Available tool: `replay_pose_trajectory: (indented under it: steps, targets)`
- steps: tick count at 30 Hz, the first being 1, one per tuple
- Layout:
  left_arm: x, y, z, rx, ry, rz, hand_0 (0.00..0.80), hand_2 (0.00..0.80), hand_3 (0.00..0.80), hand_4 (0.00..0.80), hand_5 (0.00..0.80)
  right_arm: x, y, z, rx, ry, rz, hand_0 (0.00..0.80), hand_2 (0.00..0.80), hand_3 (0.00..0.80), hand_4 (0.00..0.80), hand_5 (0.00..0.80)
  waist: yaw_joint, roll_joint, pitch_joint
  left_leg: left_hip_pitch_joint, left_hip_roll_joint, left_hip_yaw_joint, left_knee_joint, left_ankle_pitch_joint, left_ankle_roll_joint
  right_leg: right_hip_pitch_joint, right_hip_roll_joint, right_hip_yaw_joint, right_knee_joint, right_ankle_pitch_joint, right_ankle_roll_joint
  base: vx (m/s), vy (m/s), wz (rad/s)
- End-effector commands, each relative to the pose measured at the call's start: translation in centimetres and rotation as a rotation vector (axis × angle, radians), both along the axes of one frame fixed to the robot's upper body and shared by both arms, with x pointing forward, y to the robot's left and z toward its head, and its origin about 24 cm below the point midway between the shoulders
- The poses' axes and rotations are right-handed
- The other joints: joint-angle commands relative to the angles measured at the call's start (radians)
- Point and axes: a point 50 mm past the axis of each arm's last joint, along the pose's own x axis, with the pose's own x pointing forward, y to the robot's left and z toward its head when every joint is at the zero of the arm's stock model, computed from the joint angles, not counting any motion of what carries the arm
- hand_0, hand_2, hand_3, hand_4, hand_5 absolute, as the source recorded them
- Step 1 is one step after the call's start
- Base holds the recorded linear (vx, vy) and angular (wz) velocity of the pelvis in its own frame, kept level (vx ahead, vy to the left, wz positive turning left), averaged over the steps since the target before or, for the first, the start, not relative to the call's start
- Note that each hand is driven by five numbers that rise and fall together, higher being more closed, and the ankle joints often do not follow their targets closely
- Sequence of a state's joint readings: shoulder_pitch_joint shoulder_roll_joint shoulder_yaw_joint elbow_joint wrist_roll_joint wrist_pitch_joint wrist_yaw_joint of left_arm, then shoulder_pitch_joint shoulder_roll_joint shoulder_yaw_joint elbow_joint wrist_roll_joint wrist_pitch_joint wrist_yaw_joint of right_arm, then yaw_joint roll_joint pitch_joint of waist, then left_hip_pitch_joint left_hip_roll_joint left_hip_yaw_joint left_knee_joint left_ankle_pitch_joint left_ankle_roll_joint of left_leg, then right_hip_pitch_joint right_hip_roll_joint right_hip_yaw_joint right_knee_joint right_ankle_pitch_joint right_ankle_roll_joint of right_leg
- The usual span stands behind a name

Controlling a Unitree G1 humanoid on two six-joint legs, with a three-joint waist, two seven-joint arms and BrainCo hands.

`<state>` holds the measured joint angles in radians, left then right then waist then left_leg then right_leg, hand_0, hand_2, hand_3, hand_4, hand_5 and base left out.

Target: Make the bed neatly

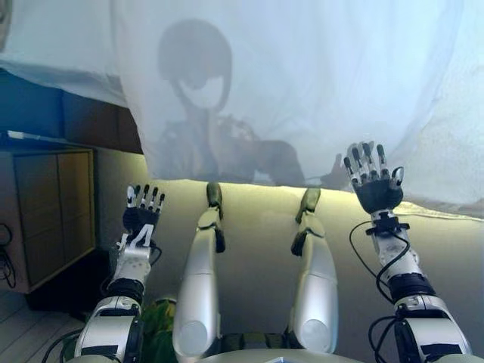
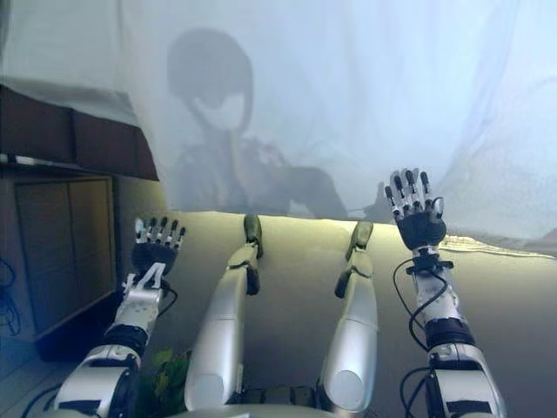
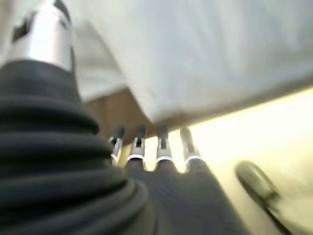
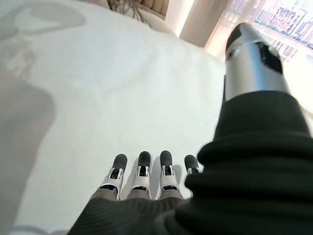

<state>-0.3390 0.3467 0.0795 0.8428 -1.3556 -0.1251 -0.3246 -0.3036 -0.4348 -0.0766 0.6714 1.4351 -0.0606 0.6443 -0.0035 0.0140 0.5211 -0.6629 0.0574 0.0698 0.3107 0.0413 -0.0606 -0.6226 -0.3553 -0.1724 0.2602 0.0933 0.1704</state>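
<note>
A white sheet covers the bed and hangs over its near edge, with its hem running across the middle of the eye views. My left hand is raised in front of the bed's beige side panel, just below the sheet's left corner. Its fingers are straight and hold nothing. My right hand is raised higher, open, with its fingertips above the sheet's hem. In the right wrist view its straight fingers point over the smooth sheet. Neither hand grasps the cloth.
A wooden cabinet stands left of the bed. Behind it is a dark wall panel. A padded headboard and a curtained window lie beyond the far end of the bed.
</note>
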Motion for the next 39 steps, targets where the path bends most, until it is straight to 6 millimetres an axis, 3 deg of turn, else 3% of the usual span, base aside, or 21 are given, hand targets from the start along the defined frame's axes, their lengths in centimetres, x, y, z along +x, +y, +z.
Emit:
replay_pose_trajectory:
  steps: [1, 4, 11, 14, 18, 23, 27, 32, 36, 39]
  targets:
    - [-1.6, 2.9, 0.8, 0.107, -0.038, 0.046, 0.000, 0.000, 0.000, 0.000, 0.000, -2.6, -3.2, -0.1, -0.002, -0.026, -0.132, 0.000, 0.000, 0.000, 0.000, 0.000, 0.015, 0.022, -0.009, 0.077, 0.052, -0.043, 0.021, -0.007, -0.072, 0.096, -0.079, 0.015, -0.045, 0.091, 0.058, 0.121, -0.204, 0.04]
    - [-2.8, 2.6, 0.3, 0.132, -0.049, 0.015, 0.000, 0.000, 0.000, 0.000, 0.000, -4.0, -3.6, -1.8, 0.022, 0.040, -0.144, 0.000, 0.000, 0.000, 0.000, 0.000, 0.025, 0.022, -0.050, 0.150, 0.062, -0.050, -0.015, -0.010, -0.074, 0.169, -0.066, 0.003, -0.079, 0.091, 0.058, 0.148, -0.176, 0.06]
    - [-5.3, 0.1, -0.8, 0.230, -0.045, -0.127, 0.000, 0.000, 0.000, 0.000, 0.000, -9.8, -2.4, -9.0, 0.061, 0.345, -0.228, 0.000, 0.000, 0.000, 0.000, 0.000, 0.069, 0.008, -0.231, 0.395, 0.092, -0.055, -0.177, -0.001, -0.073, 0.406, -0.028, -0.036, -0.190, 0.081, 0.060, 0.218, -0.178, 0.04]
    - [-6.4, -0.4, -1.6, 0.277, 0.038, -0.175, 0.000, 0.000, 0.000, 0.000, 0.000, -11.6, -1.2, -10.4, -0.036, 0.422, -0.201, 0.000, 0.000, 0.000, 0.000, 0.000, 0.074, -0.007, -0.301, 0.483, 0.106, -0.055, -0.215, -0.001, -0.072, 0.492, -0.006, -0.043, -0.215, 0.062, 0.058, 0.252, -0.163, 0.20]
    - [-7.9, -0.7, -2.3, 0.338, 0.125, -0.191, 0.000, 0.000, 0.000, 0.000, 0.000, -12.9, 0.1, -10.7, -0.214, 0.542, -0.191, 0.000, 0.000, 0.000, 0.000, 0.000, 0.074, -0.029, -0.385, 0.573, 0.119, -0.044, -0.253, 0.004, -0.071, 0.568, 0.017, -0.047, -0.232, 0.048, 0.059, 0.199, -0.145, 0.09]
    - [-8.5, -0.2, -1.9, 0.483, 0.192, -0.165, 0.000, 0.000, 0.000, 0.000, 0.000, -11.3, 1.8, -8.8, -0.383, 0.532, -0.155, 0.000, 0.000, 0.000, 0.000, 0.000, 0.065, -0.049, -0.439, 0.654, 0.120, -0.049, -0.270, -0.007, -0.069, 0.624, 0.043, -0.031, -0.256, 0.039, 0.051, 0.065, -0.124, -0.03]
    - [-9.1, -0.1, -2.5, 0.486, 0.236, -0.194, 0.000, 0.000, 0.000, 0.000, 0.000, -10.9, 2.8, -8.9, -0.382, 0.559, -0.104, 0.000, 0.000, 0.000, 0.000, 0.000, 0.057, -0.040, -0.463, 0.698, 0.132, -0.029, -0.270, -0.011, -0.069, 0.658, 0.063, -0.014, -0.279, 0.037, 0.042, 0.053, -0.058, -0.15]
    - [-8.3, -1.0, -1.8, 0.529, 0.215, -0.265, 0.000, 0.000, 0.000, 0.000, 0.000, -10.7, 3.1, -9.4, -0.336, 0.596, -0.148, 0.000, 0.000, 0.000, 0.000, 0.000, 0.064, -0.024, -0.481, 0.726, 0.137, -0.012, -0.343, 0.018, -0.070, 0.673, 0.071, -0.044, -0.297, 0.044, 0.051, 0.006, -0.004, -0.06]
    - [-7.6, -2.0, -1.3, 0.512, 0.174, -0.332, 0.000, 0.000, 0.000, 0.000, 0.000, -11.2, 3.0, -9.6, -0.181, 0.576, -0.233, 0.000, 0.000, 0.000, 0.000, 0.000, 0.069, -0.026, -0.495, 0.714, 0.123, -0.016, -0.372, 0.036, -0.075, 0.674, 0.067, -0.075, -0.303, 0.047, 0.058, -0.040, -0.005, 0.05]
    - [-7.7, -1.8, -1.4, 0.499, 0.175, -0.331, 0.000, 0.000, 0.000, 0.000, 0.000, -11.6, 4.0, -10.3, -0.090, 0.571, -0.146, 0.000, 0.000, 0.000, 0.000, 0.000, 0.064, -0.028, -0.497, 0.712, 0.120, -0.015, -0.343, 0.019, -0.073, 0.669, 0.060, -0.065, -0.286, 0.037, 0.057, -0.022, 0.011, 0.05]
